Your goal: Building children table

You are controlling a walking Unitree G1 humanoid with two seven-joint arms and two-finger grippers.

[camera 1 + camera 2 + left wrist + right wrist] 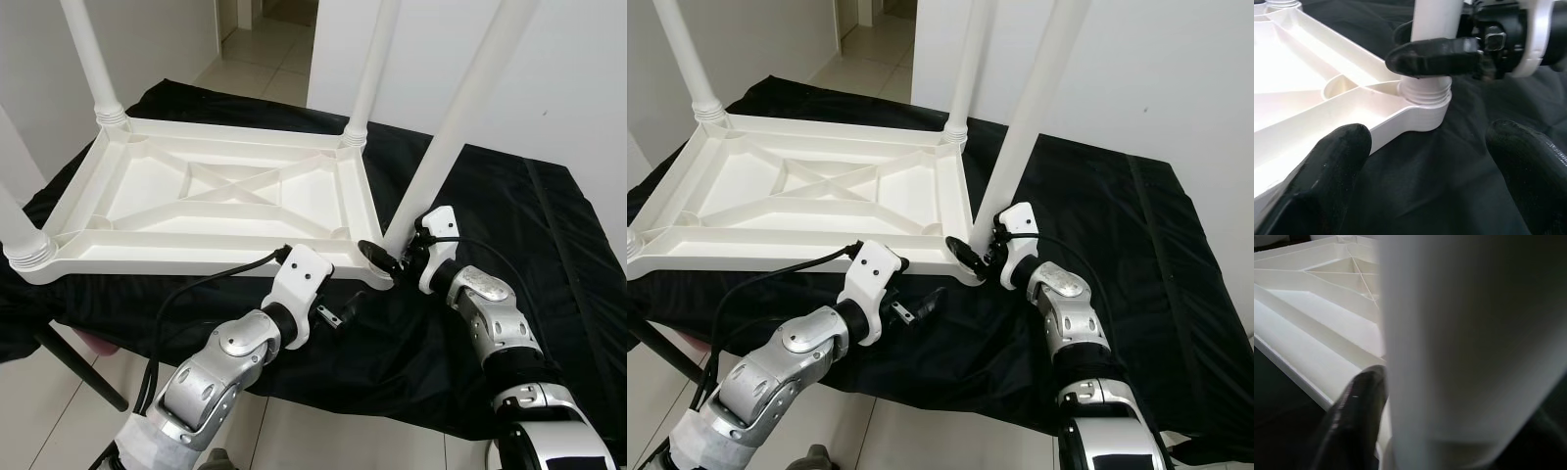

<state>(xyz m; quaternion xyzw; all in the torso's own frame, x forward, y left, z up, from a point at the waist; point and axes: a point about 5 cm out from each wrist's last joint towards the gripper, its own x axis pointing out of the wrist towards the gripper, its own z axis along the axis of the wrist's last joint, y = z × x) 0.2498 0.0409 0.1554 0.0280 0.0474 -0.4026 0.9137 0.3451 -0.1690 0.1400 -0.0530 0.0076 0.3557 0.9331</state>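
One leg (460, 127), clamped low in the right gripper's (392, 257) jaws, could cross-thread if tilted; left gripper (343, 315) hovered open just beside the tabletop (211, 201) corner.

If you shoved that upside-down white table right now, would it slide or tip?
Probably slide: the tabletop lies flat on smooth black cloth. It looks like thin ribbed plastic, so likely light and stiff. The tall legs might make it tippy if pushed high, and the right claw grips the near leg.
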